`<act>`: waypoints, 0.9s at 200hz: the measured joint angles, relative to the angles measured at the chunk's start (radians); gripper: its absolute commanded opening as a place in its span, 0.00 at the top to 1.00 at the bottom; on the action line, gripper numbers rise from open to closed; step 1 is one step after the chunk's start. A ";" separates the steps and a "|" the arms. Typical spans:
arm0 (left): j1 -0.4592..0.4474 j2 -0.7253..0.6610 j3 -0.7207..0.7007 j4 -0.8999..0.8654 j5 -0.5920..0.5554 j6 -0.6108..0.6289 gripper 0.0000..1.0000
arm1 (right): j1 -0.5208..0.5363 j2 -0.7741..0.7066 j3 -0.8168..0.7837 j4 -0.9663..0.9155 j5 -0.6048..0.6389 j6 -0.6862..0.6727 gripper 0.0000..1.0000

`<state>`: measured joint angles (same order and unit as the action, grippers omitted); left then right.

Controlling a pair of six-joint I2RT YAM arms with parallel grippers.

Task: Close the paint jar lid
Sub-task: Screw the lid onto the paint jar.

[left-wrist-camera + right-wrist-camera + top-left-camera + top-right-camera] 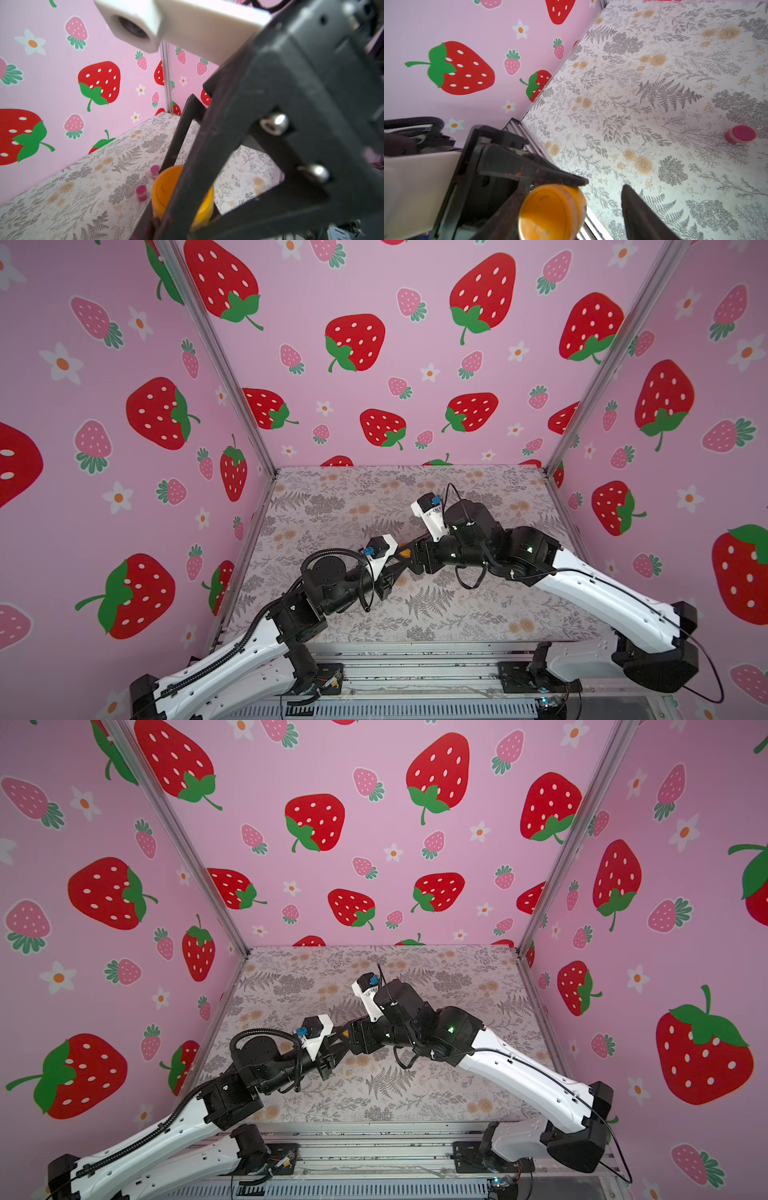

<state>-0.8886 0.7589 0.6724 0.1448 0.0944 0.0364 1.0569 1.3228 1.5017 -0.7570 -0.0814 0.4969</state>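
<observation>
Paint jar (pixel 203 208) hangs above the middle of the table (pixel 478 614), clamped between the fingers of the left pincer (pixel 394 566). Right pincer (pixel 410 552) faces its orange lid (pixel 550 209) with jaws apart, one finger clear of it. Small pink jar (pixel 740 134) stands on the table, well apart.

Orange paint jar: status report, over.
Left pincer shut on the orange plastic paint jar. Right pincer open, astride its orange lid. Lid looks seated, tightness unclear. Small pink jars stand apart, nothing blocking.
</observation>
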 measured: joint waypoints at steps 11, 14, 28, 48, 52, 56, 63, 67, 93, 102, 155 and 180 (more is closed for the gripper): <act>0.000 -0.005 -0.016 0.029 0.014 -0.017 1.00 | -0.016 -0.019 0.003 -0.022 -0.021 -0.008 0.21; 0.000 -0.006 -0.021 0.035 0.016 -0.020 1.00 | -0.022 -0.024 0.003 -0.029 -0.027 -0.011 0.20; 0.001 -0.007 -0.045 0.064 0.019 -0.041 1.00 | -0.057 -0.048 0.003 -0.058 -0.078 -0.023 0.17; 0.003 -0.004 -0.061 0.091 0.022 -0.066 1.00 | -0.124 -0.084 -0.006 -0.093 -0.165 -0.028 0.15; 0.003 -0.002 -0.061 0.097 0.022 -0.070 1.00 | -0.138 -0.090 -0.009 -0.090 -0.184 -0.027 0.15; 0.003 0.000 -0.061 0.103 0.022 -0.074 1.00 | -0.153 -0.098 -0.013 -0.087 -0.207 -0.026 0.14; 0.003 0.003 -0.061 0.115 0.022 -0.081 1.00 | -0.179 -0.111 -0.023 -0.077 -0.246 -0.021 0.14; 0.003 0.004 -0.061 0.124 0.022 -0.086 1.00 | -0.195 -0.119 -0.031 -0.069 -0.268 -0.015 0.14; 0.003 0.007 -0.076 0.166 0.022 -0.102 1.00 | -0.281 -0.173 -0.129 0.042 -0.418 0.063 0.12; 0.003 0.010 -0.078 0.174 0.022 -0.109 1.00 | -0.306 -0.194 -0.187 0.116 -0.473 0.116 0.12; 0.003 0.042 -0.087 0.238 0.048 -0.142 1.00 | -0.336 -0.189 -0.460 0.610 -0.653 0.457 0.11; 0.005 0.061 -0.089 0.263 0.048 -0.147 1.00 | -0.336 -0.180 -0.510 0.768 -0.674 0.558 0.11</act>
<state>-0.8841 0.8196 0.5838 0.4076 0.1429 -0.1108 0.7204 1.1431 0.9920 0.0109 -0.7551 1.0546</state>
